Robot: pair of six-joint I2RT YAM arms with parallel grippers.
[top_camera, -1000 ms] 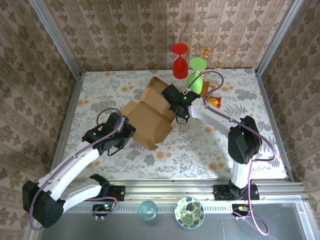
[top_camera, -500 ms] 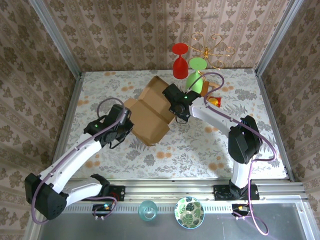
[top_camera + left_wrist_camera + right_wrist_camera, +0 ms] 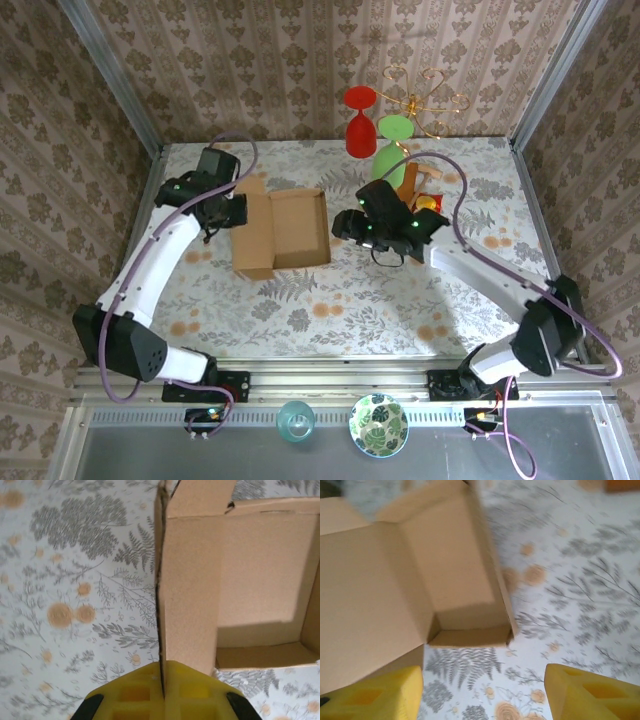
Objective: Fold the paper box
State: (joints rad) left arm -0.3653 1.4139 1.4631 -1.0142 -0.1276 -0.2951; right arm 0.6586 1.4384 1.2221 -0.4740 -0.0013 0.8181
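Tan paper box [image 3: 290, 228], wall in left pincer [image 3: 162, 682] (right pincer [image 3: 482, 687] beside)

Paper box [image 3: 280, 235]: plain tan-brown corrugated cardboard, unprinted, partly folded. It lies on the floral table [image 3: 400, 290], left of centre and towards the back. The right part forms a shallow open tray with low raised walls and a bare interior. A broad panel [image 3: 187, 590] is raised along the tray's left side.
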